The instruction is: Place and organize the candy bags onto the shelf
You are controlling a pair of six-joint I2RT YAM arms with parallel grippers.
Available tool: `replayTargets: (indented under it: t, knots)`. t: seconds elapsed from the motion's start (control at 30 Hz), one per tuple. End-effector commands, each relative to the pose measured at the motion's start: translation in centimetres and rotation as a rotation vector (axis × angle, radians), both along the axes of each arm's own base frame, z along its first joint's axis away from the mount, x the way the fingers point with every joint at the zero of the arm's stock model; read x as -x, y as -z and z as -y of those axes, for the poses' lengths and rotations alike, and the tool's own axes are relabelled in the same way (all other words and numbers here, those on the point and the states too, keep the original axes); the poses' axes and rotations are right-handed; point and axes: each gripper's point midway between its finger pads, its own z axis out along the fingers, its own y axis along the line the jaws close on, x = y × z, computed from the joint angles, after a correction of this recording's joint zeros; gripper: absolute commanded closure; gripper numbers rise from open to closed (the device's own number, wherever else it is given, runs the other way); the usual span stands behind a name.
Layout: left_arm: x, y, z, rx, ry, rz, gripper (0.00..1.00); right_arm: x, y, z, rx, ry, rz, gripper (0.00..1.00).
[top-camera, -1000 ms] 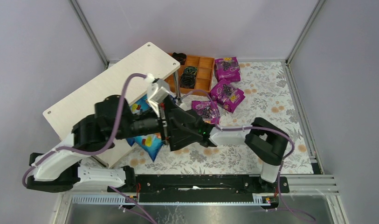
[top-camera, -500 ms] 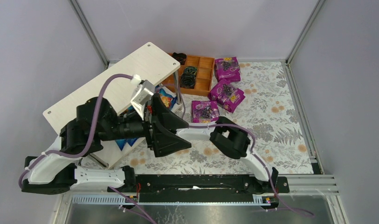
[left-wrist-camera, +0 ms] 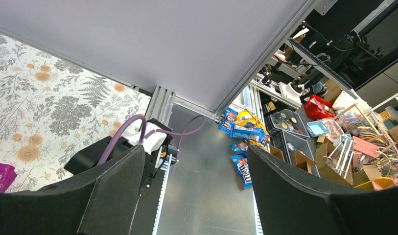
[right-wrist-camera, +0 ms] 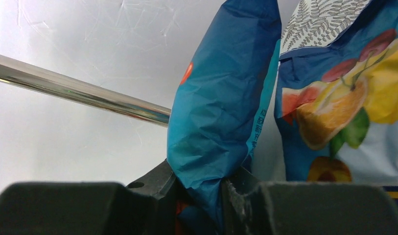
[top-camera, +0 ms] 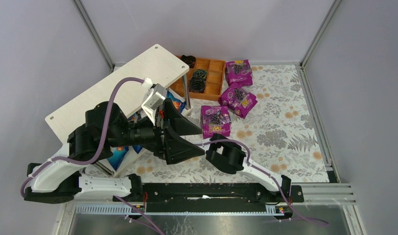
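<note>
Our right pincer (right-wrist-camera: pixel 221 188) is clamped on a blue candy bag (right-wrist-camera: pixel 221 107), held upright in the shelf (top-camera: pixel 123 90) beside a second blue bag (right-wrist-camera: pixel 343 98). Our left pincer (left-wrist-camera: pixel 197 188) gapes empty. Three purple bags (top-camera: pixel 216 121) wait on the surface (top-camera: pixel 285 127).

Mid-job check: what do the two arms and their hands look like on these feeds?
Both arms share a build: the left arm and right arm have white lower links and bulky black joint housings, each trailed by a lilac cable. The left hand has broad black wedge fingers; the right hand is matt black too. A silver-white camera box sits on the left wrist.
</note>
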Motion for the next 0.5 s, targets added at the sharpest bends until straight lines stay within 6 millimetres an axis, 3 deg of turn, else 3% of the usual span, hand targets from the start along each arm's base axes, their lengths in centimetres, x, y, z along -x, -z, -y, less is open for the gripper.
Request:
replayTargets:
  t: [0.0, 0.07, 0.27, 0.37, 0.47]
  knots:
    - [0.4, -1.7, -0.1, 0.072, 0.021, 0.011, 0.19, -0.1, -8.7, -1.0, -0.201, 0.077, 0.025, 0.88]
    - [0.6, -1.7, -0.1, 0.079, 0.028, 0.01, 0.19, 1.0, -8.2, -1.8, -0.196, 0.053, 0.009, 0.88]
    - [0.6, -2.2, -0.3, 0.104, 0.028, 0.008, 0.18, 1.8, -7.5, -1.5, -0.165, 0.057, -0.015, 0.85]
    - [0.8, -2.3, -0.1, 0.109, 0.042, 0.009, 0.18, 2.6, -6.7, -1.5, -0.154, 0.022, -0.07, 0.69]
    - [0.9, -2.2, 0.2, 0.104, 0.053, 0.021, 0.18, 3.1, -6.6, -1.1, -0.103, 0.0, -0.092, 0.44]
